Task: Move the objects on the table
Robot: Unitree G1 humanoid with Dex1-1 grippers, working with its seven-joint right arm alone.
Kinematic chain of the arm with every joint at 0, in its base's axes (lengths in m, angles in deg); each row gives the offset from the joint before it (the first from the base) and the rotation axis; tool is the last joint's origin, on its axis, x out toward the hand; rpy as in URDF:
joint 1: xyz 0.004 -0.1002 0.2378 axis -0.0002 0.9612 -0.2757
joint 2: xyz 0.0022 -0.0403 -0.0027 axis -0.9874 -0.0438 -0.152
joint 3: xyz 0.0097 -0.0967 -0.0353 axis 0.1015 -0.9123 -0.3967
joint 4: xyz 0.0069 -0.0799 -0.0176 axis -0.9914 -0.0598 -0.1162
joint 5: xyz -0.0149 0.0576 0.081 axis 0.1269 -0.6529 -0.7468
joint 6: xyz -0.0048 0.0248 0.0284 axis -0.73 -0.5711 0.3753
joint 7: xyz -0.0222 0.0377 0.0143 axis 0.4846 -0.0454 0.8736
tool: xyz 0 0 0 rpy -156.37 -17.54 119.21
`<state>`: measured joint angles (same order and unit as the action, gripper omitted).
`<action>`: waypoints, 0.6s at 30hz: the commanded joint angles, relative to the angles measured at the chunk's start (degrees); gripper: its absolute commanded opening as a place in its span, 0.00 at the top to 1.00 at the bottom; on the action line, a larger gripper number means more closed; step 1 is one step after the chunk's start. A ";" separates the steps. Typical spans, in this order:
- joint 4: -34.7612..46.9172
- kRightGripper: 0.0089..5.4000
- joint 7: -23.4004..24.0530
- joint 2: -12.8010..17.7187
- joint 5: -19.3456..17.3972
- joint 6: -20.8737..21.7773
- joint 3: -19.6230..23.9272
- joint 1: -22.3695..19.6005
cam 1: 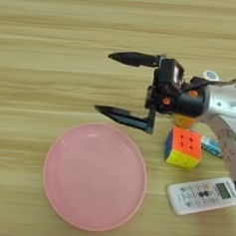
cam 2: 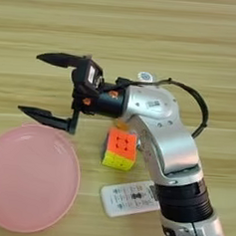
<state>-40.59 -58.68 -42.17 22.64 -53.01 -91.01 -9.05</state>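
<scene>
The large pink plate (cam 1: 95, 176) lies empty at the near left of the table (cam 1: 55, 45). My right gripper (cam 1: 107, 83) hovers open just beyond the plate's far rim, over bare wood, with nothing between its two black fingers (cam 2: 54, 58). The orange-yellow-blue puzzle cube (cam 1: 184, 147) sits right of the plate, and the white remote control (cam 1: 204, 195) lies in front of it. My forearm hides most of the juice bottle, so only its white cap (cam 1: 210, 75) and a bit of orange show. An end of the blue tube (cam 1: 212, 146) peeks out right of the cube.
My silver forearm (cam 2: 164, 128) runs from the bottom right up over the cube and bottle area, with a black cable (cam 2: 203, 108) looping beside it. Bare wood stretches across the far and left parts of the table.
</scene>
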 commanded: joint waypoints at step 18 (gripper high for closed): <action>-5.16 0.00 4.05 11.42 -7.08 -0.93 19.20 0.83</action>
<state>-45.15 -55.57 -34.18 15.68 -55.98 -74.41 -6.56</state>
